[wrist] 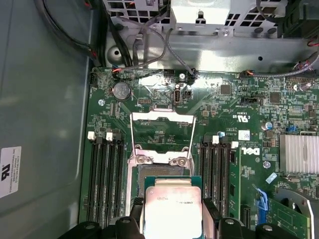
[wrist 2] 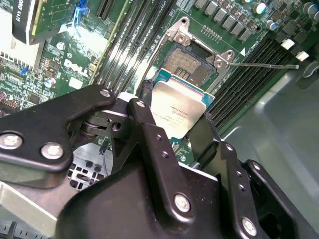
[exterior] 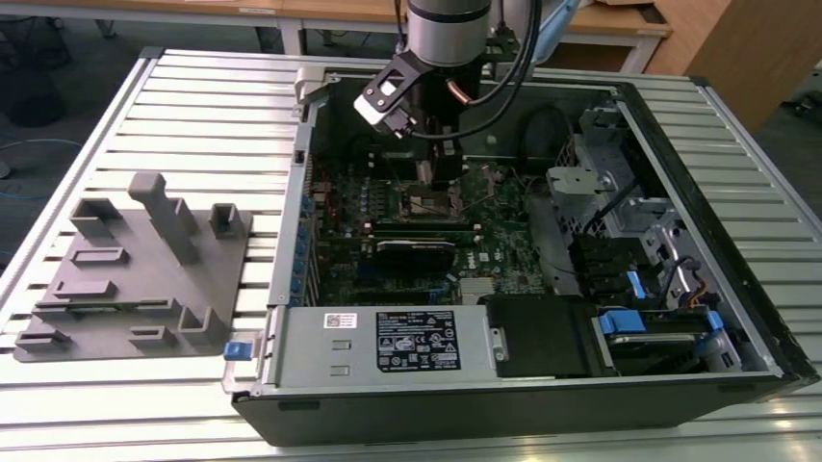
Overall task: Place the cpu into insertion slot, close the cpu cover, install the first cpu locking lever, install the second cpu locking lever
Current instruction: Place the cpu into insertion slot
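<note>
gripper (wrist 2: pixel 175 119) clenched on cpu (wrist: pixel 172 211) over insertion slot (wrist 2: pixel 192 62); cpu cover (wrist: pixel 162 130) open, memory slots (wrist: pixel 107 179) flanking

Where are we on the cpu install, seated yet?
Done: nothing seated yet. In hand: the fingers grip the cpu above the insertion slot, whose contacts show bare. Left: seating it, closing the cpu cover, which stands open, and both levers; one lever rod sticks out loose.
</note>
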You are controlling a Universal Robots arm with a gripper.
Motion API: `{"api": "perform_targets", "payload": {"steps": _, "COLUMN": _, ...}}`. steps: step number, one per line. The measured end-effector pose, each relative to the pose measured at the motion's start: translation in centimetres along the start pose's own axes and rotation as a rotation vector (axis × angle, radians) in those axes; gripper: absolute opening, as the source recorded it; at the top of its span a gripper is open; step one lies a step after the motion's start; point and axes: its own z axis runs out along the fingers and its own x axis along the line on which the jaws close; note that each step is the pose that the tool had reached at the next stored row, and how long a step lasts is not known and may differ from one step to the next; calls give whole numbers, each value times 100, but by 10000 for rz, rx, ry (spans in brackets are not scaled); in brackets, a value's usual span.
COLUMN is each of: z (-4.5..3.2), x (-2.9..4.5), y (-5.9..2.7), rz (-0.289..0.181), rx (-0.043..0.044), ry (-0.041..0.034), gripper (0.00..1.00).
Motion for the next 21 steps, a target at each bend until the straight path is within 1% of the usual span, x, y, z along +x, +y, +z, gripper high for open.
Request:
{"api": "perform_targets", "payload": {"steps": 1, "z": 1, "x": 7, "y": 0, "rz": 0, "rx": 0, "ry": -24, "gripper": 54}}
{"api": "perform_targets", "payload": {"steps": 3, "z": 4, "x": 20, "y": 0, "rz": -4, "rx": 2, "ry": -38, "gripper": 54}}
{"api": "perform_targets", "payload": {"steps": 4, "z": 12, "x": 26, "y": 0, "rz": -6, "rx": 2, "ry": -63, "gripper": 54}}
{"api": "perform_targets", "payload": {"steps": 6, "z": 40, "x": 32, "y": -2, "rz": -14, "rx": 5, "ry": -144, "gripper": 54}}
{"api": "perform_targets", "payload": {"steps": 8, "z": 74, "x": 35, "y": -5, "rz": -18, "rx": 6, "ry": -191, "gripper": 54}}
{"api": "perform_targets", "payload": {"steps": 12, "z": 146, "x": 37, "y": -12, "rz": -19, "rx": 6, "ry": -202, "gripper": 54}}
{"api": "perform_targets", "payload": {"steps": 16, "z": 162, "x": 82, "y": -12, "rz": -19, "rx": 8, "ry": -212, "gripper": 54}}
{"api": "perform_targets", "payload": {"steps": 19, "z": 178, "x": 89, "y": -12, "rz": 0, "rx": 6, "ry": -215, "gripper": 54}}
{"api": "perform_targets", "payload": {"steps": 21, "z": 193, "x": 90, "y": -14, "rz": 146, "rx": 7, "ry": -229, "gripper": 54}}
